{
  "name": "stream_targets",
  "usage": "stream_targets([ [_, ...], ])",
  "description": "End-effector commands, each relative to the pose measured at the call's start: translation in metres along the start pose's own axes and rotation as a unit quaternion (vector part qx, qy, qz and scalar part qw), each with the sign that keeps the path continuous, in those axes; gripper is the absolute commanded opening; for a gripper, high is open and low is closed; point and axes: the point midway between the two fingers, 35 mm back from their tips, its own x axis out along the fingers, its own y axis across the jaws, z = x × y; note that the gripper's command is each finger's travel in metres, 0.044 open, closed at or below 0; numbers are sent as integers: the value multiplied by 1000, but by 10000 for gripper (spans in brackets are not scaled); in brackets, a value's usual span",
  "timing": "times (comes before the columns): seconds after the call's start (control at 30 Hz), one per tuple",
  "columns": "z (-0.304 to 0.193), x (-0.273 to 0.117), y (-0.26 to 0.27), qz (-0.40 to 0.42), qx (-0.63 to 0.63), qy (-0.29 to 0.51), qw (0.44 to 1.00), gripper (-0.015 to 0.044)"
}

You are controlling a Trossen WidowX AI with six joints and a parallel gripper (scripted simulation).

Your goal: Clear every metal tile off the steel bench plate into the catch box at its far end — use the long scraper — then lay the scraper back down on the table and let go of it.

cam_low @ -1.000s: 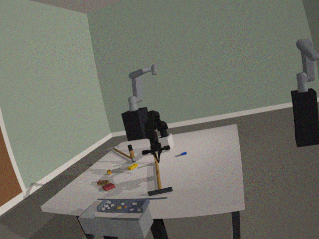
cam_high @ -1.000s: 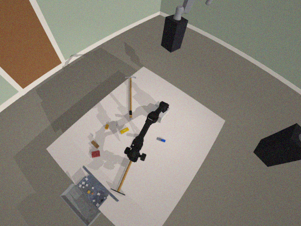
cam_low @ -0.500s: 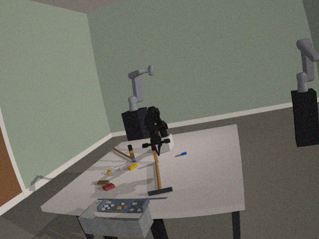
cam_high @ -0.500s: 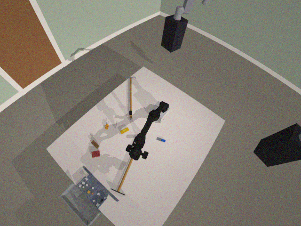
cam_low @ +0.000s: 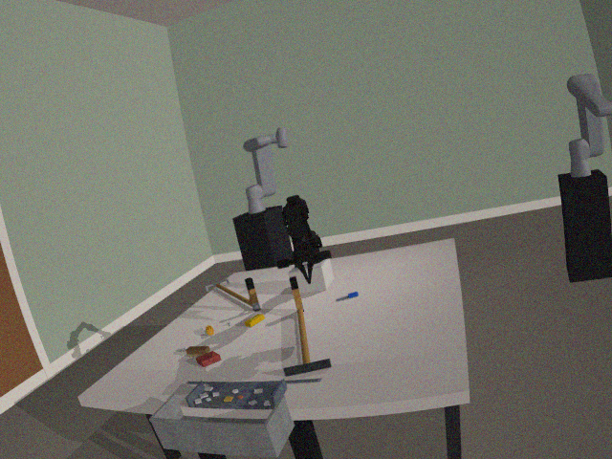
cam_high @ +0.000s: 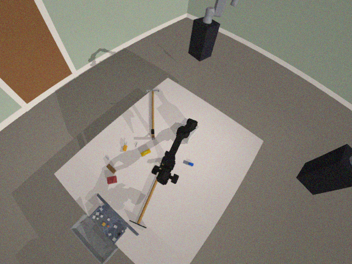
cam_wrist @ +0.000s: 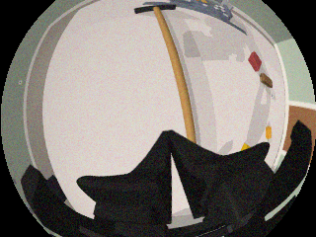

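The long scraper has a wooden handle (cam_high: 147, 198) (cam_low: 302, 331) (cam_wrist: 178, 69) and a wide dark blade (cam_high: 137, 224) (cam_low: 307, 366) (cam_wrist: 155, 9). The blade is beside the near edge of the plate, off it. My gripper (cam_low: 310, 282) (cam_wrist: 169, 132) is shut and empty, over the black-grip end of the handle; the handle passes behind a finger in the wrist view. The blue-grey steel plate (cam_low: 273, 390) bears several small tiles, mostly white, with a yellow-orange one (cam_high: 103, 224) (cam_low: 228, 398). The grey catch box (cam_high: 93, 241) (cam_low: 222, 434) is at the plate's far end; tiles inside it cannot be made out.
Another long wooden-handled tool (cam_high: 153, 110) (cam_low: 231, 294) lies towards the back left. On the table are a red block (cam_high: 111, 180) (cam_low: 208, 359) (cam_wrist: 255, 61), a brown block (cam_high: 111, 168) (cam_low: 198, 350), a yellow block (cam_high: 145, 152) (cam_low: 254, 320) and a blue-ended piece (cam_high: 188, 163) (cam_low: 353, 295).
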Motion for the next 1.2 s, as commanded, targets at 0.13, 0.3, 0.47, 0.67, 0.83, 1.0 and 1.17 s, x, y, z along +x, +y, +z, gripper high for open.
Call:
stream_targets([
  [0.13,-4,20,0,-2,5,8,1000,0],
  [0.3,-6,33,0,-2,6,9,1000,0],
  [0.47,-8,46,0,-2,8,11,1000,0],
  [0.67,-12,62,0,-2,9,13,1000,0],
  [0.83,-15,74,0,-2,11,15,1000,0],
  [1.0,-19,87,0,-2,12,17,1000,0],
  [1.17,-23,100,0,-2,14,18,1000,0],
])
